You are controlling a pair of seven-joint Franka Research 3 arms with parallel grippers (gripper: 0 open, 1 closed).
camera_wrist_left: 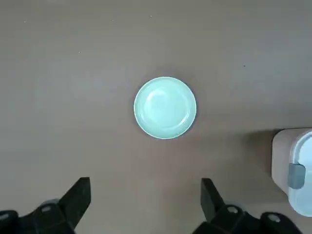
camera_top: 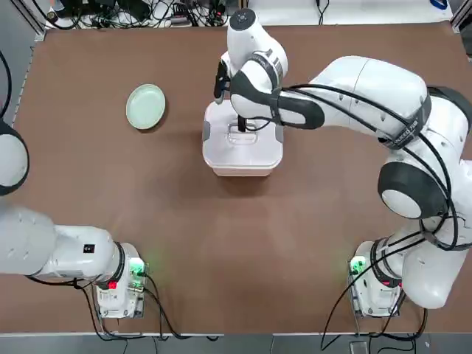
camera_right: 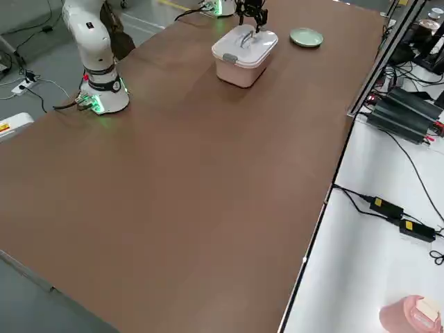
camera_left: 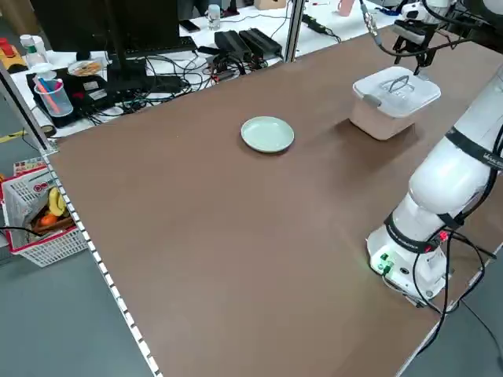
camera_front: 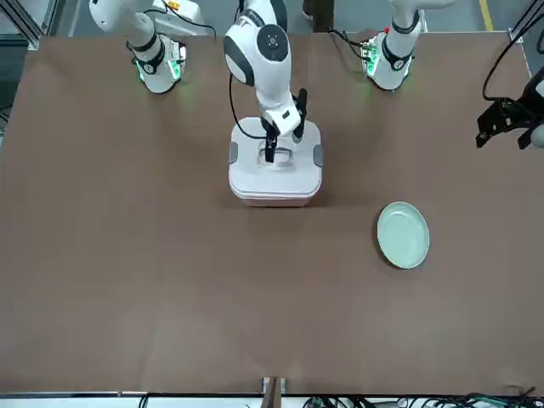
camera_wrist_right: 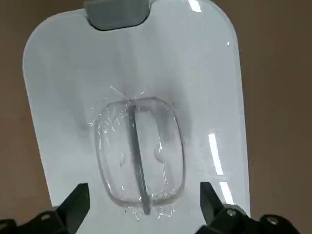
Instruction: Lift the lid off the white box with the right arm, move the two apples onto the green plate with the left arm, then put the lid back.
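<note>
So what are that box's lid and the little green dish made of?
The lid looks like glossy hard plastic: it throws back sharp bright streaks, and its grey clip looks more matt, perhaps plastic too. The green dish has a smooth, shiny surface with a soft highlight; that could be glazed ceramic or plastic, I can't tell which.

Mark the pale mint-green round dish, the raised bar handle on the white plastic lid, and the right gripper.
Pale mint-green round dish (camera_top: 146,106): top view, middle.
Raised bar handle on the white plastic lid (camera_wrist_right: 138,156): right wrist view, midway along the bar.
Right gripper (camera_wrist_right: 145,197): right wrist view, between fingertips.
</note>
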